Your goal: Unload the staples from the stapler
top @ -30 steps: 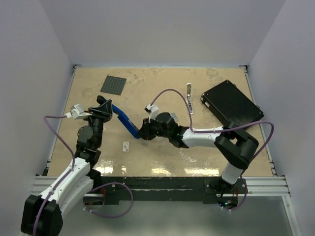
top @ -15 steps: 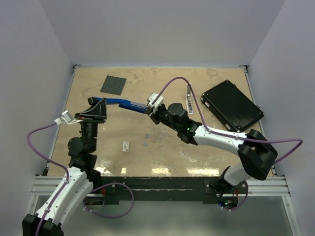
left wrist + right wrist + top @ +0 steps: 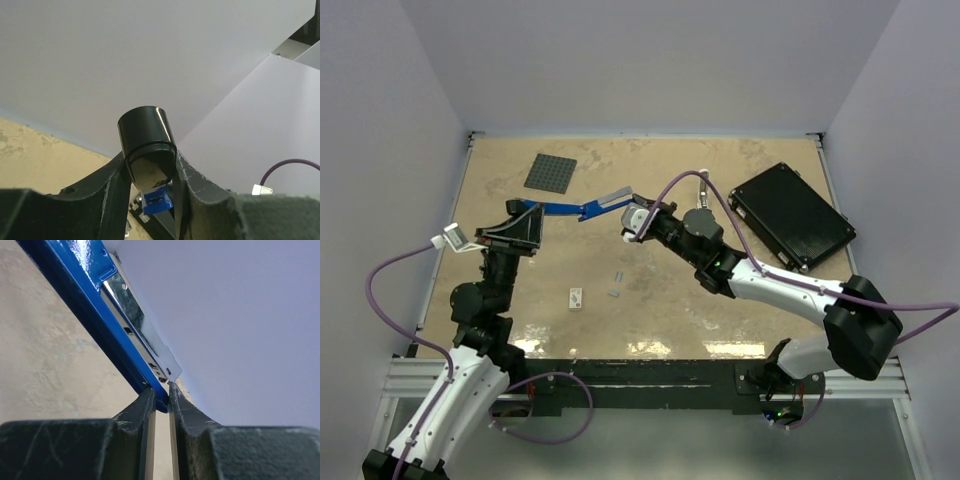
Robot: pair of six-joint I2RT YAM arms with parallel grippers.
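The blue stapler point(image 3: 565, 209) is held in the air between both grippers, roughly level. My left gripper point(image 3: 528, 210) is shut on its black rear end point(image 3: 147, 150), with a bit of blue point(image 3: 157, 202) below it. My right gripper point(image 3: 628, 211) is shut on the blue front tip point(image 3: 161, 401). The silver metal channel point(image 3: 137, 322) is swung up away from the blue arm and also shows in the top view point(image 3: 616, 197). Two tiny grey staples point(image 3: 617, 273) point(image 3: 614, 293) lie on the table below.
A small white tag point(image 3: 576, 298) lies left of the staples. A grey studded plate point(image 3: 550, 172) sits at the back left. A black flat case point(image 3: 790, 215) is at the right, with a white-and-silver tool point(image 3: 705, 205) beside it. Purple cables loop off both arms.
The stapler went from slanting low over the table to being held up and level. Staple strips appeared on the table. The silver channel has since opened at the right end.
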